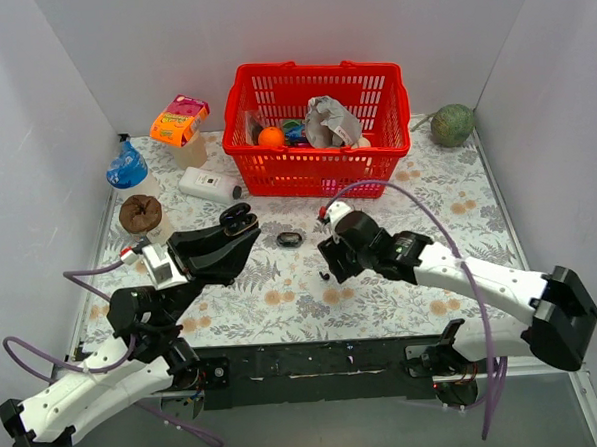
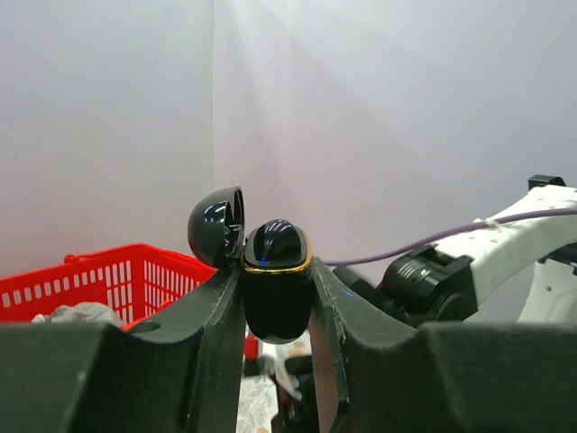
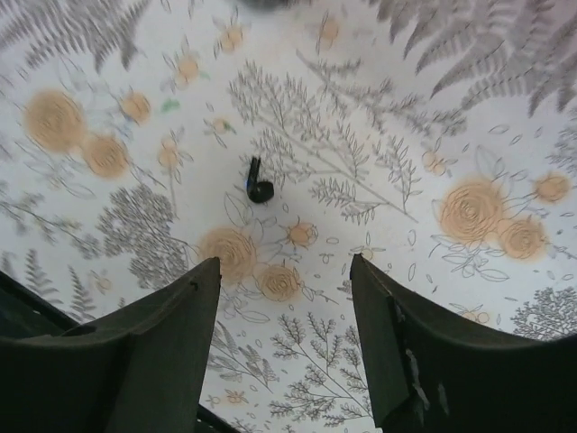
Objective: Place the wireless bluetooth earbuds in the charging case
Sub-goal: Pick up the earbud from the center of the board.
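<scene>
1. Black and glossy, the charging case (image 2: 275,280) is clamped by its body between the left fingers (image 2: 212,352). It is held upright, clear of the worktop (image 1: 282,299), with its lid swung open to one side.
2. One earbud (image 3: 259,184) is seen lying on the floral worktop, well apart from the case and just ahead of the right fingers (image 3: 162,352).
3. The right fingers are spread wide and nothing is held between them. They are pointed down at the worktop, with the earbud near but not between them.
4. The step in hand is judged to be the approach to pick up this earbud; no insertion has been made with it yet.
5. For the next move, the right fingers would need to be brought forward until the earbud is straddled, then lowered and closed narrowly. A centred grip is called for, since so small and slick a piece could be squeezed out sideways.
6. Whether the shiny dome inside the case is a seated earbud cannot be told.
</scene>
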You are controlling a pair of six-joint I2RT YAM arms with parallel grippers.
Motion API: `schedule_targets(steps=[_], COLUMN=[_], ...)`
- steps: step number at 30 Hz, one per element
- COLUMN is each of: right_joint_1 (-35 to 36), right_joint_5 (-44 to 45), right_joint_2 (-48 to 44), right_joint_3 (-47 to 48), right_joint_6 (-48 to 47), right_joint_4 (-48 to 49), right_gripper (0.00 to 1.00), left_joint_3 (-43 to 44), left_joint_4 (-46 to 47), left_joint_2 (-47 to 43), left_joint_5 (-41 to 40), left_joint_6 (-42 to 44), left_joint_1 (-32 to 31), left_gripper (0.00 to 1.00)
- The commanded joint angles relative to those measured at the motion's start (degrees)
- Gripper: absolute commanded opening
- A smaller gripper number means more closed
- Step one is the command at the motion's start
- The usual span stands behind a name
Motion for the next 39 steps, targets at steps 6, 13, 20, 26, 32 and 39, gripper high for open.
schedule_targets(steps=[6,13,20,26,32,39], right_joint_1=[-0.10,-0.01,-0.10,-0.10,-0.10,-1.59], right_joint_5=[-5.43,-4.83,-5.34,-7.54,-7.81,-6.05], right_joint_2=[6.51,11.88,12.85,13.90,16.36,19.00], right_joint_3=[-8.85,-10.87,-12.72,-14.39,-13.69,-12.63], right_joint_6=[0.40,1.90,3.74,4.89,5.15,4.63], right_joint_4=[14.95,19.35,21.80,23.74,24.09,23.22], right_gripper=[0.65,0.56,0.15,0.01,0.01,0.01], left_joint_3=[-3.63,-4.51,-4.33,-5.12,-5.30,-5.47], left_joint_4=[-10.11,-10.11,-11.16,-10.37,-10.81,-11.34], left_joint_2=[-5.42,-5.42,-5.33,-4.80,-4.63,-5.24], left_joint_5=[-2.04,-1.33,-1.51,-1.60,-1.60,-2.12], left_joint_6=[-2.38,-3.79,-4.06,-4.58,-5.20,-5.11], left_joint_1=[0.26,0.26,0.26,0.17,0.17,0.26], left_gripper=[0.00,0.00,0.00,0.00,0.00,0.00])
